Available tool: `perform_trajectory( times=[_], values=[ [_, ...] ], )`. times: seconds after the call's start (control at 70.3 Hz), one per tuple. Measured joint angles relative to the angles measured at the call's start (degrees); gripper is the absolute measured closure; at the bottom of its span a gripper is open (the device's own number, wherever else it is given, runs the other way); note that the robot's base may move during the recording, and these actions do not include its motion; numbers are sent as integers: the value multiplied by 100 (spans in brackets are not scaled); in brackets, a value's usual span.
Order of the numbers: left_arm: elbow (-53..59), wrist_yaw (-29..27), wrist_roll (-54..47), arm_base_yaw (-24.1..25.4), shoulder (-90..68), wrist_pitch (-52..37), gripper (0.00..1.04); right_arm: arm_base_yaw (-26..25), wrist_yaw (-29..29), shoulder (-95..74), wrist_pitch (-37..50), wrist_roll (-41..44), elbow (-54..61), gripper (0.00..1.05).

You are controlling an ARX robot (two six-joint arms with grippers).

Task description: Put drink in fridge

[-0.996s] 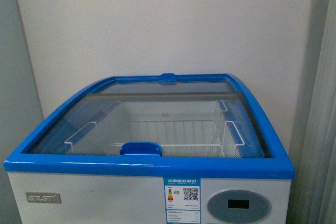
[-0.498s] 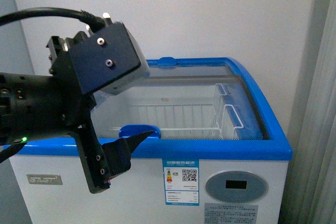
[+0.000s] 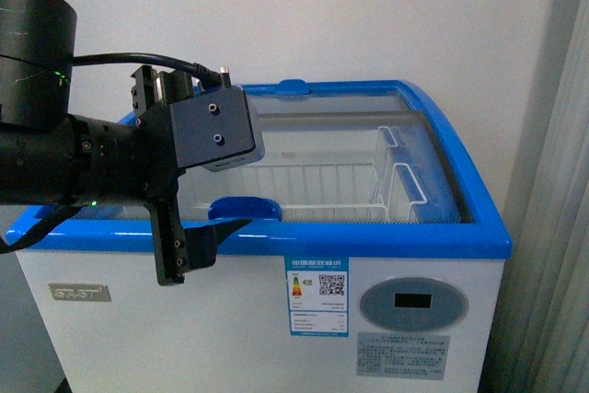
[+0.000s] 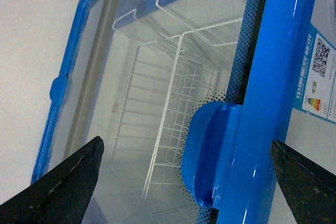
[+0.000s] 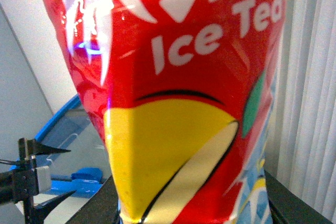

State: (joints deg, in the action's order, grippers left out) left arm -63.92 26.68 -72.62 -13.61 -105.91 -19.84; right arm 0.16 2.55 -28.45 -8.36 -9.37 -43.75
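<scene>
We log: fridge (image 3: 230, 338) across lower front view | white wire baskets (image 3: 317, 192) under its glass lid | left fingers (image 4: 63, 187) spread apart, flanking blue lid handle (image 4: 210, 156) | right fingers (image 5: 294, 205) clenched on drink (image 5: 173, 103), which fills right wrist view, outside fridge

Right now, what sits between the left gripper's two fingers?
The blue lid handle of the fridge, in the left wrist view; left gripper open, contact unclear.

Glossy blue plastic rim (image 3: 368, 238) of the fridge (image 3: 239, 329), clear glass lid (image 3: 322, 135) (white-coated wire basket (image 3: 313, 192)), shiny film-wrapped drink (image 5: 184, 103).
</scene>
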Motion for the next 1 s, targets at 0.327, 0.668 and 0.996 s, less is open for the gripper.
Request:
perform_trajectory(
  times=[0.327, 0.668, 0.996],
  values=[
    [-1204, -4, -26, 153, -1027, 216, 8, 0, -2, 0, 0, 0, 0, 64],
    [-3545, 140, 125, 170, -2378, 935, 8, 0, -2, 0, 0, 0, 0, 64],
    [-7858, -525, 48, 131, -4653, 2529, 8, 0, 0, 0, 0, 0, 0, 64]
  ],
)
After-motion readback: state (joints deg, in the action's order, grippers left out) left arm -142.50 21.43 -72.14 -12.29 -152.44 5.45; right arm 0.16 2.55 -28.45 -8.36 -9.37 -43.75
